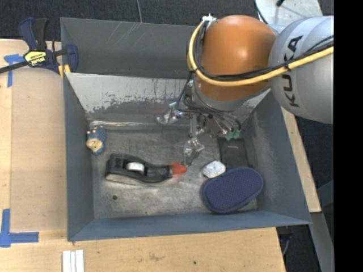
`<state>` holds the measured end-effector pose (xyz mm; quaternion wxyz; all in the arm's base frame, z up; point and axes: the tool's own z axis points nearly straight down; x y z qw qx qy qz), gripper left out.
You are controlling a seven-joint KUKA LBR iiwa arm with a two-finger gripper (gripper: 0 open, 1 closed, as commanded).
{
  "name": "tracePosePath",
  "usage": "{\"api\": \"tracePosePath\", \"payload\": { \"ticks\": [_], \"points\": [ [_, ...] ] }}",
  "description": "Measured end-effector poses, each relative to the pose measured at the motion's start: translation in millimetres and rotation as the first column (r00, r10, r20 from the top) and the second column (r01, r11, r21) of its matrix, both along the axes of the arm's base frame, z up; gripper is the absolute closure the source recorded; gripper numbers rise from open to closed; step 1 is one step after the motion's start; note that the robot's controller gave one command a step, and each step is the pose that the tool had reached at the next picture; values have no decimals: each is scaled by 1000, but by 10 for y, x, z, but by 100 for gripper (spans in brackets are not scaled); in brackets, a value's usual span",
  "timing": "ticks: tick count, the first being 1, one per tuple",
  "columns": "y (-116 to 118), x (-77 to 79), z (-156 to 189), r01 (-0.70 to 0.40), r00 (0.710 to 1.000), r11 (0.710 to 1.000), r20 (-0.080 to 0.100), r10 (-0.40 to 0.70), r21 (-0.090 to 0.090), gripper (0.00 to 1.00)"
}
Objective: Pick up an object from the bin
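Looking down from above, the gripper (193, 148) hangs over the bare middle floor of the grey bin (79, 169). I cannot tell if it is open or closed. Nothing is seen in its grasp. Just left of it lies a black tape dispenser (136, 171) with a red tip. Near its right side are a small white lump (214, 168) and a blue oval pad (232, 190).

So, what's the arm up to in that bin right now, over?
Gripper low over middle of bin. Nearest: small red piece, white lump. Black tape dispenser to the left, blue oval pad front right. Nothing blocking.
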<state>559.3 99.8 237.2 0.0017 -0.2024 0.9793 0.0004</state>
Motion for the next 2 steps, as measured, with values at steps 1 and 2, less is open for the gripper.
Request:
{"api": "tracePosePath", "payload": {
  "ticks": [1,2],
  "points": [
    [373,-432,-1108,-184,983,983,20,184,-4,0],
    [-90,252,-1612,-268,963,963,13,268,-4,0]
  ]
}}
